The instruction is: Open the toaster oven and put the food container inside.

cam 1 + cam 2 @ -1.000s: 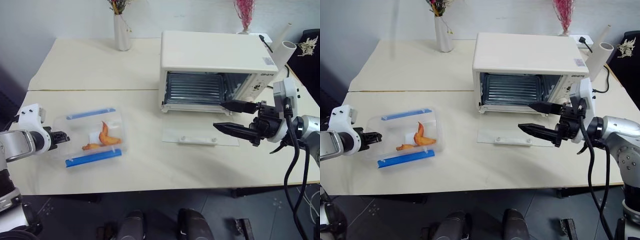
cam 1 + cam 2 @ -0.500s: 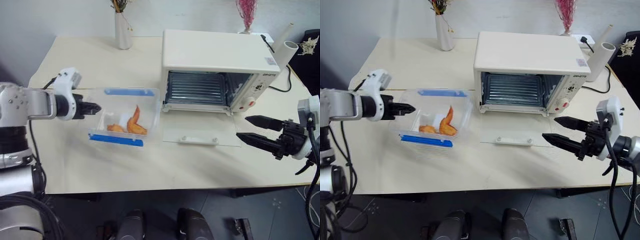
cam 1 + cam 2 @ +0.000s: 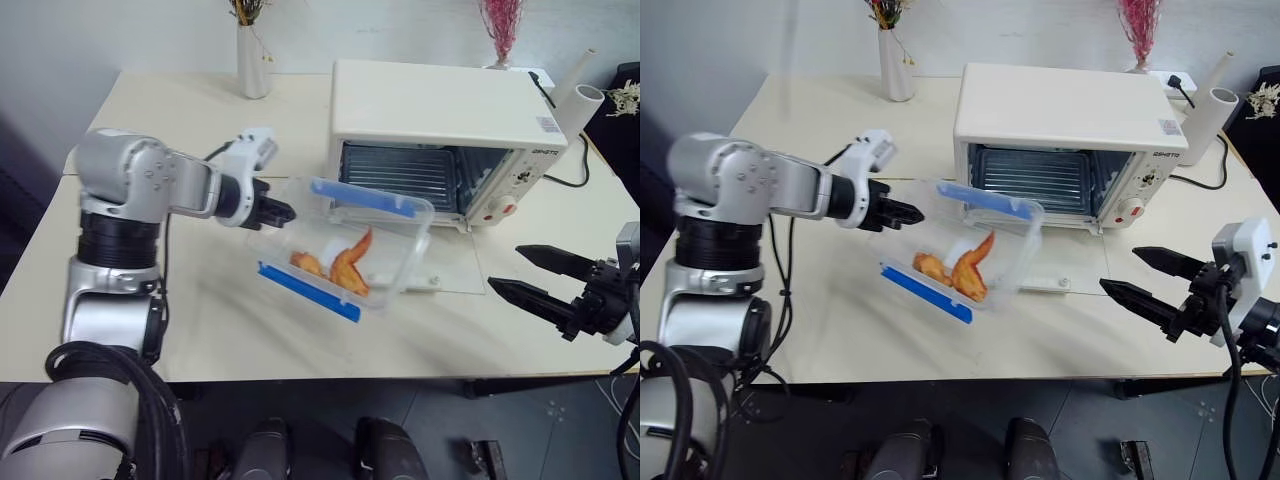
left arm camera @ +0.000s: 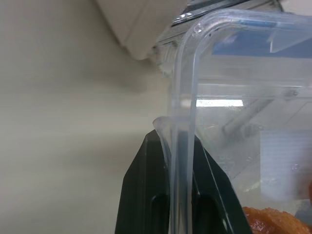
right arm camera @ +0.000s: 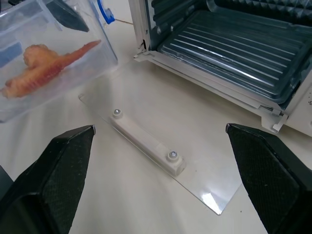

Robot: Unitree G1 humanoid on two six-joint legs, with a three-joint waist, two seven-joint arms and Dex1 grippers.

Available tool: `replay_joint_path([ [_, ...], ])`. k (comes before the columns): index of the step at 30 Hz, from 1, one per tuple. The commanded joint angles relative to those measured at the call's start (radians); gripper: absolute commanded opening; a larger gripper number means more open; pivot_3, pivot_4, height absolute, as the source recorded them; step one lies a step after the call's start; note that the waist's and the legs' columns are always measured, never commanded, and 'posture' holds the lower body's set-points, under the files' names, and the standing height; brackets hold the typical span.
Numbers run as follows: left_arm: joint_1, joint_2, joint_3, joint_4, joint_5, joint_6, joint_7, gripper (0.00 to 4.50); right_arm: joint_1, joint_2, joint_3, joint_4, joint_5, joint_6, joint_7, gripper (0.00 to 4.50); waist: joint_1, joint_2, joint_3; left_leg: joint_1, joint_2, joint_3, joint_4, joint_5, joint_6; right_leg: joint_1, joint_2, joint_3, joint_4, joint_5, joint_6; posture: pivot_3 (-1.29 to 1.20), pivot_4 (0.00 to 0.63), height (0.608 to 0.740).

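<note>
Left fingers (image 4: pixel 146 195) pinch the food container's (image 3: pixel 345 250) rim, holding it tilted above the worktop (image 3: pixel 200 330) before the open toaster oven (image 3: pixel 440 120); right fingers (image 3: pixel 535 293) spread wide, empty.

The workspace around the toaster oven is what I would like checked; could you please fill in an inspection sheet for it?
Surface: cream table, bare where nothing stands.
Job's things: toaster oven with its glass door dropped flat on the table, wire rack exposed; food container tilted in the air in front of the opening, orange food inside.
Clutter: white vase at the table's far edge, a second plant behind the oven, white tube beside it.
Grippers: left gripper shut on the container's rim; right gripper open, holding nothing, off the door's right end.
Cables: black cord at the oven's right.
Surroundings: pale wall behind, dark floor below.
</note>
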Motion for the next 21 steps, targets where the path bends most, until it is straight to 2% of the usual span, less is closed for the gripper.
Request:
replay_joint_path([
  [1,-0.060,-0.052,-0.039,0.025,0.046,-0.072,-0.035,0.00,0.027,0.016,-0.059,-0.051,0.030,-0.013,-0.028,4.50,0.000,0.000,0.000,0.000,0.000,0.000,0.000,0.000,0.000,0.000,0.000,0.000,0.000,0.000,0.000,0.00,0.150,0.740],
  [7,-0.116,-0.155,-0.094,0.188,0.151,-0.197,-0.051,0.00,0.072,0.031,-0.086,-0.075,0.044,-0.022,-0.053,4.50,-0.003,0.000,0.000,0.000,0.000,0.000,0.000,0.000,0.000,0.000,0.000,0.000,0.000,0.000,0.000,0.00,0.150,0.740],
  [12,-0.148,-0.255,-0.073,0.321,0.235,-0.254,-0.008,0.00,0.089,0.043,-0.087,-0.083,0.045,-0.036,-0.069,4.50,-0.001,0.000,0.000,0.000,0.000,0.000,0.000,0.000,0.000,0.000,0.000,0.000,0.000,0.000,0.000,0.00,0.150,0.740],
  [18,-0.138,-0.357,-0.019,0.378,0.321,-0.297,0.100,0.00,0.090,0.038,-0.085,-0.061,0.035,-0.059,-0.069,4.50,0.028,0.000,0.000,0.000,-0.002,-0.001,0.001,0.002,0.003,0.003,-0.002,0.000,-0.002,0.001,0.002,0.00,0.150,0.740],
  [21,-0.138,-0.380,0.012,0.388,0.347,-0.308,0.127,0.90,0.087,0.033,-0.081,-0.054,0.034,-0.066,-0.069,4.50,0.036,0.000,0.000,0.001,-0.003,-0.001,0.001,0.002,0.004,0.004,-0.002,0.000,-0.004,0.002,0.003,0.00,0.150,0.740],
])
